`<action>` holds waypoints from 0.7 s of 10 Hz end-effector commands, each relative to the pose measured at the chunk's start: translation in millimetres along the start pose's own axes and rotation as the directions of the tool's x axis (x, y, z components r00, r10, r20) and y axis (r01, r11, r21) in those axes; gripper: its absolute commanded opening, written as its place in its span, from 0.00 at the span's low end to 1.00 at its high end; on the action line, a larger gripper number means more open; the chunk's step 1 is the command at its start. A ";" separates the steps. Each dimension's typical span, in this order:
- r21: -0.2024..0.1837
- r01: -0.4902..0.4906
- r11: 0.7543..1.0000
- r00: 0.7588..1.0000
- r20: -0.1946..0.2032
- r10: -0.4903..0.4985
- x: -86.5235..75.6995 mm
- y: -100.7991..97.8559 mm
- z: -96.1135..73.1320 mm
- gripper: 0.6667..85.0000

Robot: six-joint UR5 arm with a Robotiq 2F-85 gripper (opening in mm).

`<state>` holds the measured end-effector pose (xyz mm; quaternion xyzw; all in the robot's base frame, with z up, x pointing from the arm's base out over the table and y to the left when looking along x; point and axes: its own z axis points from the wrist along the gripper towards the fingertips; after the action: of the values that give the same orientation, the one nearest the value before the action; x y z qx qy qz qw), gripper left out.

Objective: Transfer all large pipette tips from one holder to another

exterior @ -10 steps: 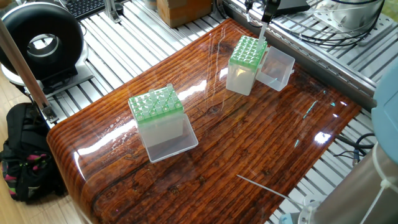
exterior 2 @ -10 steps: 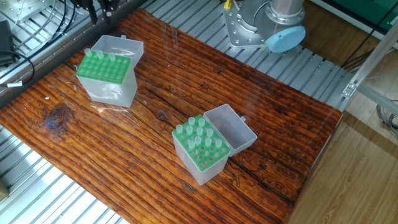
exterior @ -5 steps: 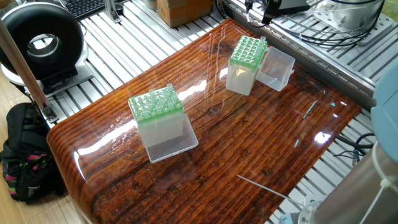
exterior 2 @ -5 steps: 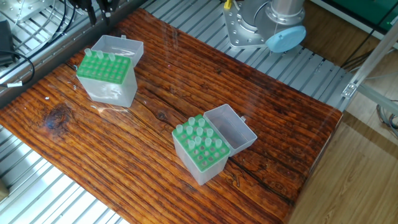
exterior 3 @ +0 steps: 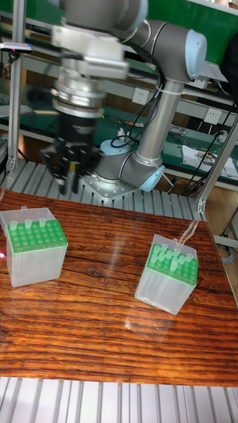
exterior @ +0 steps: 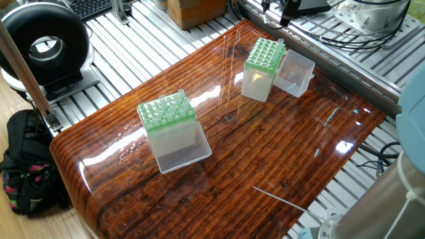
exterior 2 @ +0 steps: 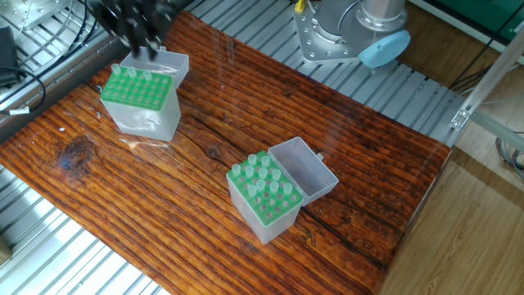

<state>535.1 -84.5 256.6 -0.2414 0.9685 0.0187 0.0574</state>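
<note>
Clear tapered pipette tips (exterior 3: 173,259) crowd the green-topped translucent box (exterior 3: 168,273); the blurred gripper (exterior 3: 69,173), grip state indiscernible, at ten o'clock, might nudge neighbours.

Opposite sides, front; table (exterior: 265,146) shared.

A robotics lab. The glossy wooden worktop (exterior: 265,153) sits on a frame of aluminium rails (exterior: 143,40), with cable bundles (exterior: 345,33) behind it and green shelving (exterior 3: 192,20) beyond the arm's base (exterior 2: 327,37).
</note>
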 end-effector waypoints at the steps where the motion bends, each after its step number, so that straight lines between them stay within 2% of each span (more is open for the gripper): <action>1: -0.004 -0.100 0.995 0.995 0.020 0.100 -34.3 57.1 13.2 0.33; 2: 0.000 -0.122 0.992 0.992 0.018 0.122 -35.7 60.8 14.1 0.33; 3: 0.030 -0.149 0.988 0.989 -0.010 0.149 -27.2 54.1 14.1 0.29; 4: 0.031 -0.153 0.988 0.987 -0.036 0.154 -20.4 55.0 13.9 0.27; 5: 0.036 -0.117 0.993 0.991 -0.055 0.118 -15.7 53.8 13.6 0.27; 7: -0.020 -0.043 0.999 0.996 -0.083 0.041 -9.6 67.4 13.2 0.27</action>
<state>524.0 -29.7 245.1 -0.2000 0.9793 0.0081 0.0312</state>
